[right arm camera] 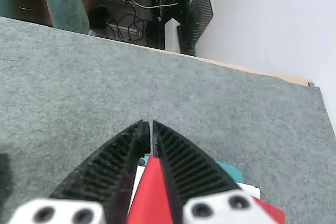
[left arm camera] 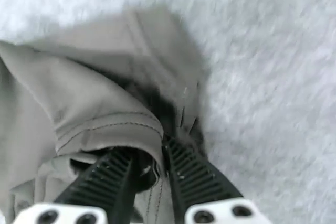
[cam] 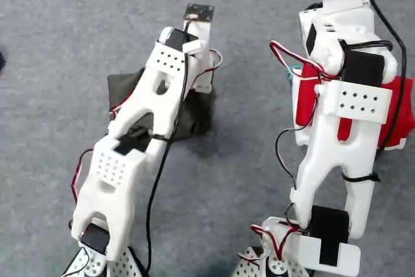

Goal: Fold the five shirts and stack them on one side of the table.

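Looking down, the high view places the left arm over a crumpled olive shirt [cam: 126,85] near the middle of the grey table [cam: 52,63]. The right arm stands above a red shirt [cam: 405,118] at the table's right edge.

The wrist views add the grips. In the left wrist view, the left gripper [left arm camera: 152,153] is almost closed. Its ribbed fingers pinch a hemmed fold of the olive shirt, which bunches up over them.

In the right wrist view, the right gripper [right arm camera: 149,127] has its fingertips meeting. It sits well above the red shirt, with a white layer [right arm camera: 138,177] and a teal layer [right arm camera: 231,171] showing beside the red. It pinches no cloth.
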